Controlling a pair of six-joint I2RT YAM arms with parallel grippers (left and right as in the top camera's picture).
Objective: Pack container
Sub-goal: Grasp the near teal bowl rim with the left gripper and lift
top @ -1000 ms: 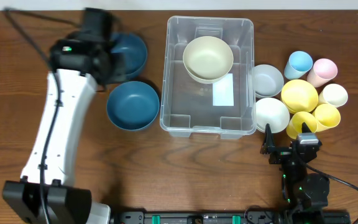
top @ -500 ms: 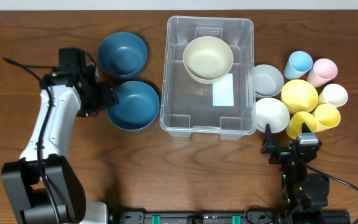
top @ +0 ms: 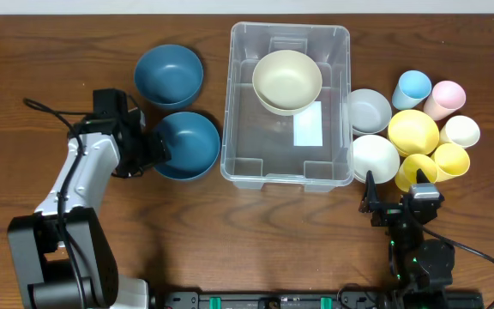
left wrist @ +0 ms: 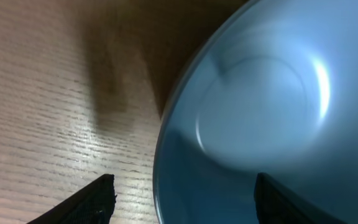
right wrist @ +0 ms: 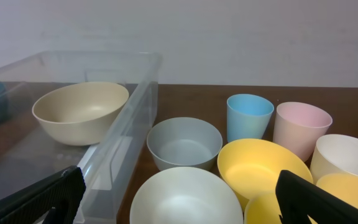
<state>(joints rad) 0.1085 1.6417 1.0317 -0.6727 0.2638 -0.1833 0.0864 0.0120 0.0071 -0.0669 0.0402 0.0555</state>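
Centrally on the table sits the container (top: 256, 150), clear, with a white label (top: 308, 129) on its floor. Inside, at the far end, is a cream bowl (top: 287, 77); a second rim shows under it.

Left of it are two blue bowls, far (top: 169, 73) and near (top: 187, 142). Left gripper (left wrist: 185, 199): fingers apart, straddling the near bowl's rim, not clamped.

To the right are a grey bowl (top: 370, 109), white bowl (top: 374, 157), yellow bowl (top: 413, 131), blue cup (top: 413, 87), pink cup (top: 446, 96), cream cup (top: 460, 130) and two yellow cups (top: 451, 159).

Right gripper (right wrist: 182, 202): spread wide, holding nothing.

Surface is a dark wood table (top: 230, 223), with a pale wall (right wrist: 229, 31) behind.
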